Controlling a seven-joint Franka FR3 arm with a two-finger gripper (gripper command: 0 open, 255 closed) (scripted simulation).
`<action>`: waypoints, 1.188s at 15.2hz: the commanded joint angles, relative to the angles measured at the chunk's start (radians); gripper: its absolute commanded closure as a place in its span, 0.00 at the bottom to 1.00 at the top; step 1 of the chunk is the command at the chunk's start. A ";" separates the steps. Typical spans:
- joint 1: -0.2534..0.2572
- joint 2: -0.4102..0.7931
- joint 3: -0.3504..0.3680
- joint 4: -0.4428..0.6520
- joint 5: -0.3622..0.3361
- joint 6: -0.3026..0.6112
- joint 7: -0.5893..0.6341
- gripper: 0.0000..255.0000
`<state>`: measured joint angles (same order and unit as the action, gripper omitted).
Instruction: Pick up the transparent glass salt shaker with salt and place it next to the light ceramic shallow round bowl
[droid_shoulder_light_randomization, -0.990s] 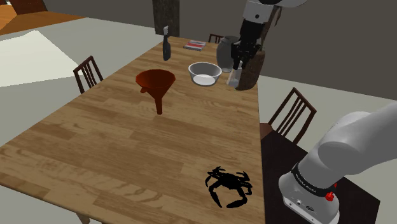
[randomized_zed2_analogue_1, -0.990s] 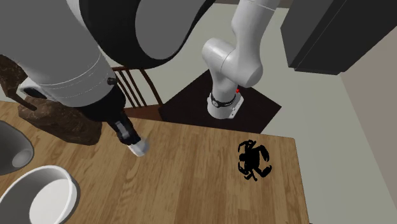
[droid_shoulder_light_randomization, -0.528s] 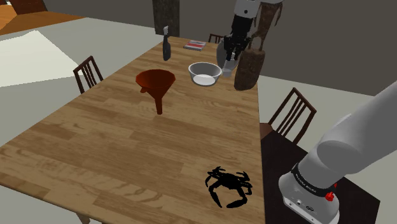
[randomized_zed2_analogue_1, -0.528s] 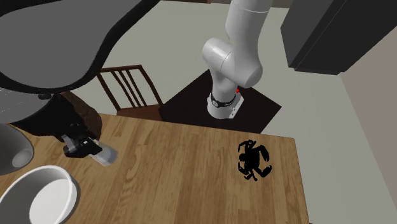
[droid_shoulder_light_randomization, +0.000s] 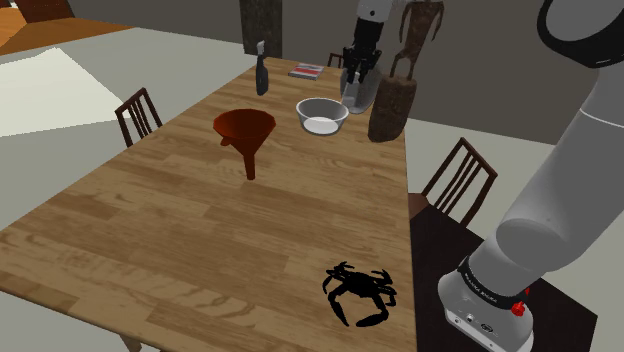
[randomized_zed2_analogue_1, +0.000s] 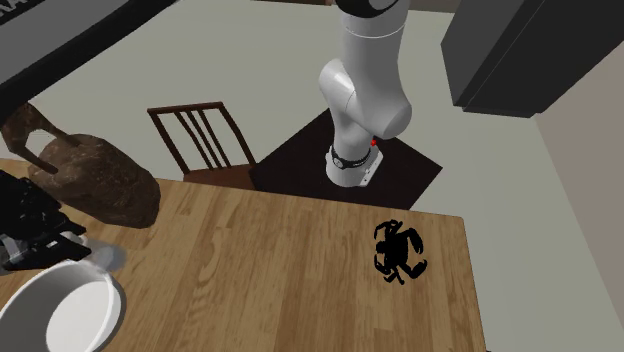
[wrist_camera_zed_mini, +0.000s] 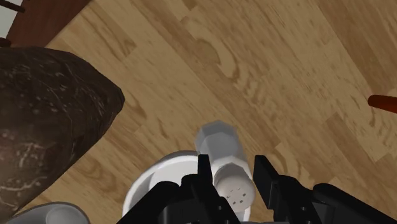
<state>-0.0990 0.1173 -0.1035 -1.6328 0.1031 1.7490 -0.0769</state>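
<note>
My gripper hangs above the table's far end, shut on the pale see-through salt shaker, just off the light round bowl on the shoulder view's right. The second exterior view has the gripper at the left edge, the shaker tilted over the rim of the bowl. Through the wrist camera, the two fingers clasp the shaker near its holed cap. Its faceted base points away from the hand, above the tabletop beside the bowl.
A tall brown sculpture stands close beside the gripper, toward the shoulder view's right. On the wooden table are a red funnel, a dark bottle, a book and a black crab figure. Chairs flank the table.
The gripper carried the shaker up from the tabletop beside the brown sculpture and across toward the bowl. The shaker now hangs tilted at the bowl's rim.
</note>
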 joint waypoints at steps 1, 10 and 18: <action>-0.002 0.024 -0.001 0.012 0.003 0.012 -0.005 1.00; 0.000 0.030 0.001 -0.101 0.006 0.131 -0.015 1.00; 0.000 0.050 0.002 -0.183 0.013 0.232 -0.026 1.00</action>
<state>-0.0991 0.1627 -0.1022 -1.8066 0.1147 1.9666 -0.1022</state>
